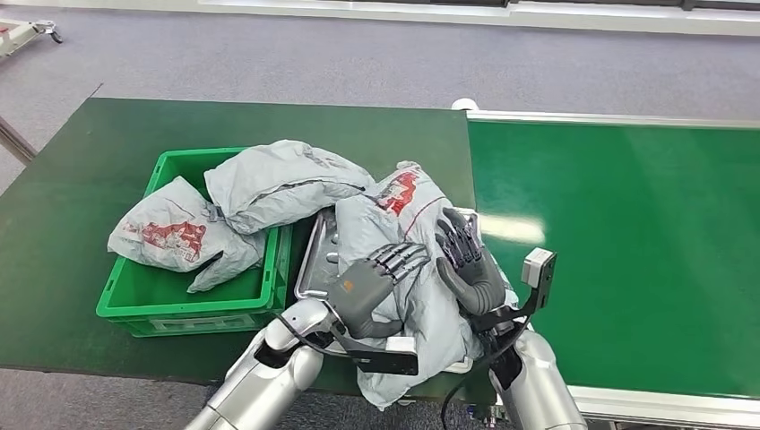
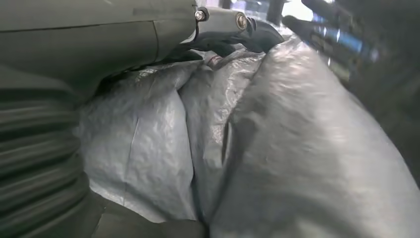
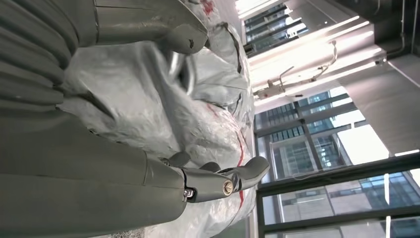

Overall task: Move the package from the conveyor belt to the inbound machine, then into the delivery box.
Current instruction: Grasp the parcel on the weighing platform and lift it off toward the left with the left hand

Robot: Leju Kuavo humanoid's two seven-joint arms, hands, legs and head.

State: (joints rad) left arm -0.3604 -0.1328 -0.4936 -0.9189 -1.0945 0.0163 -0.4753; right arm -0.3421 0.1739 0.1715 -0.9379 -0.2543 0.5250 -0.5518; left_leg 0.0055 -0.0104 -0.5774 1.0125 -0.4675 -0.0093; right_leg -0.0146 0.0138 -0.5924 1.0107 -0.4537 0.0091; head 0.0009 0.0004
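Note:
A large crumpled grey package [image 1: 403, 224] with red print lies over the silver tray of the inbound machine [image 1: 314, 260], and its lower end hangs past the table's near edge. My left hand [image 1: 372, 282] presses against its left side with fingers laid over the top. My right hand [image 1: 466, 260] holds its right side, fingers up along the bag. The two hands clamp the package between them. In the left wrist view the grey plastic [image 2: 277, 148] lies right against my left hand [image 2: 99, 39]. In the right wrist view my right hand [image 3: 124, 173] lies open against the package [image 3: 163, 109].
A green delivery box [image 1: 179, 305] stands left of the tray and holds two grey packages [image 1: 278, 179] [image 1: 170, 233] that bulge over its rim. The bright green conveyor belt [image 1: 627, 242] runs along the right. The dark green table [image 1: 90, 179] extends left and back.

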